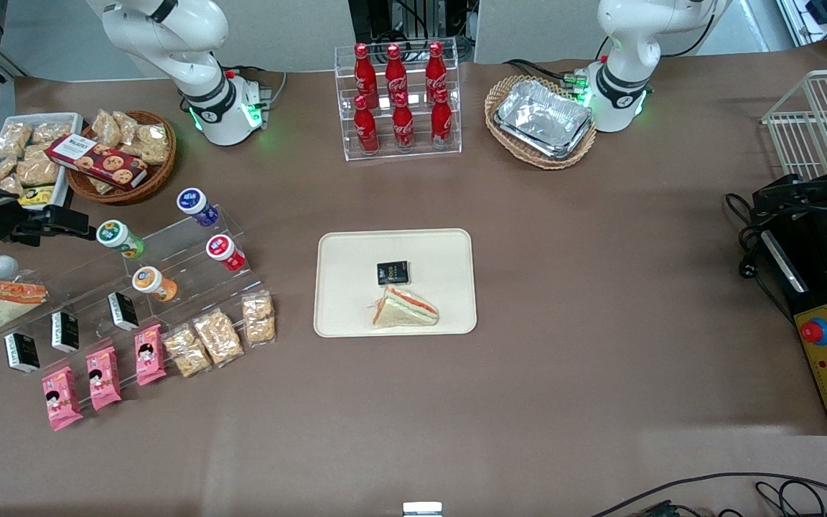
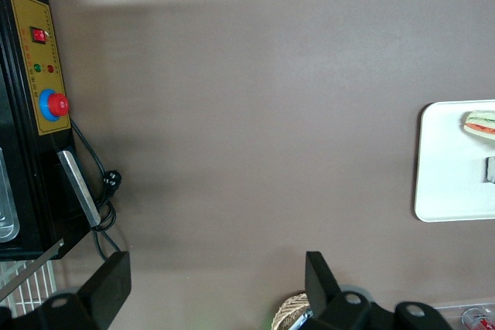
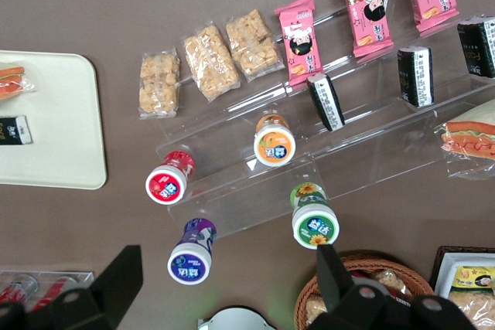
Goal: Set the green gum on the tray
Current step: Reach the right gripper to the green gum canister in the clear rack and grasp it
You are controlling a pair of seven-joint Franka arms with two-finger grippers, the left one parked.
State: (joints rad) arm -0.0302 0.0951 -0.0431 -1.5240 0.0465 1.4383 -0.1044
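The green gum (image 1: pixel 120 238) is a small green bottle with a white lid, lying on the upper step of a clear acrylic shelf (image 1: pixel 169 244). It also shows in the right wrist view (image 3: pixel 315 220). My gripper (image 1: pixel 72 222) hangs open and empty above the table, just beside the green gum toward the working arm's end. In the right wrist view the gripper (image 3: pixel 228 260) has its fingers wide apart, and one fingertip (image 3: pixel 326 262) is close to the gum's lid. The cream tray (image 1: pixel 356 301) lies mid-table and also shows in the right wrist view (image 3: pixel 54 129). It holds a sandwich (image 1: pixel 405 309) and a black packet (image 1: pixel 393 272).
Blue (image 1: pixel 197 206), red (image 1: pixel 225 252) and orange (image 1: pixel 153 282) bottles share the shelf, with black packets, pink packs and snack bags on its lower steps. A wicker basket of cookies (image 1: pixel 123 158) stands close by. A cola rack (image 1: pixel 399 100) and a basket of foil trays (image 1: pixel 543 118) stand farther back.
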